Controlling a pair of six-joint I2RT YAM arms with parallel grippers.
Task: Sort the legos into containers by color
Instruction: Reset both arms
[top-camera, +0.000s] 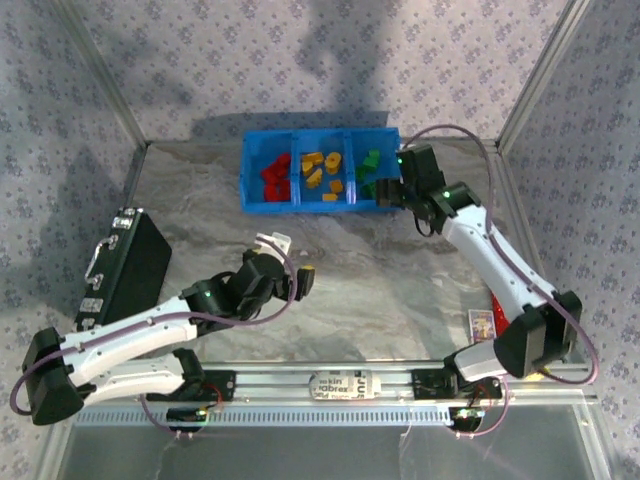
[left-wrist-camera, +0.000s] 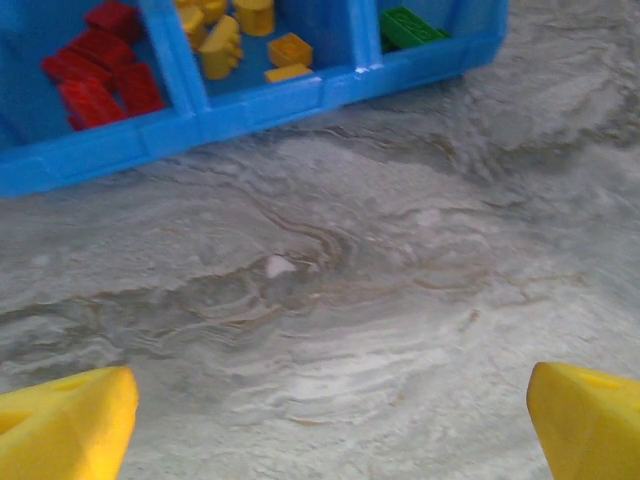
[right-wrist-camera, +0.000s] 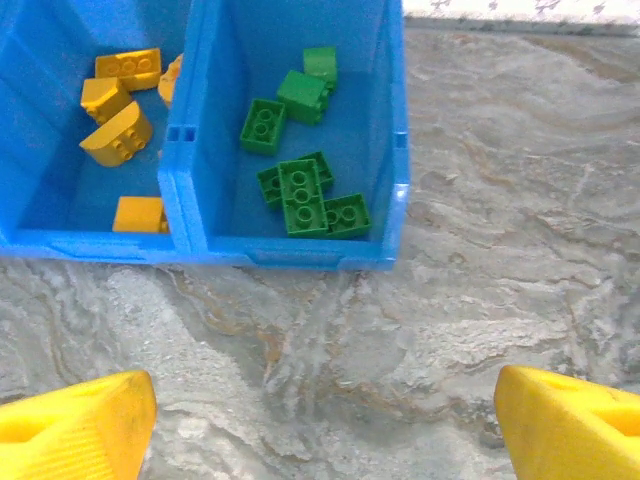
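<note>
The blue bin (top-camera: 254, 205) stands at the back of the table with three compartments. Red legos (top-camera: 272, 178) lie in its left one, orange-yellow legos (top-camera: 322, 170) in the middle, green legos (top-camera: 370, 165) on the right. My right gripper (top-camera: 388, 193) hovers open just in front of the bin's right end; its wrist view has the green legos (right-wrist-camera: 300, 195) and yellow legos (right-wrist-camera: 120, 130) inside the bin (right-wrist-camera: 290, 250), with bare table between the fingers (right-wrist-camera: 75, 425). My left gripper (top-camera: 292, 258) is open over bare table, well in front of the bin (left-wrist-camera: 250, 105). Nothing is held.
A black case with a handle (top-camera: 130, 265) lies at the left edge. A small card (top-camera: 482, 323) and a bit of a red strip (top-camera: 496, 302) sit by the right arm's base. Metal frame posts border the table.
</note>
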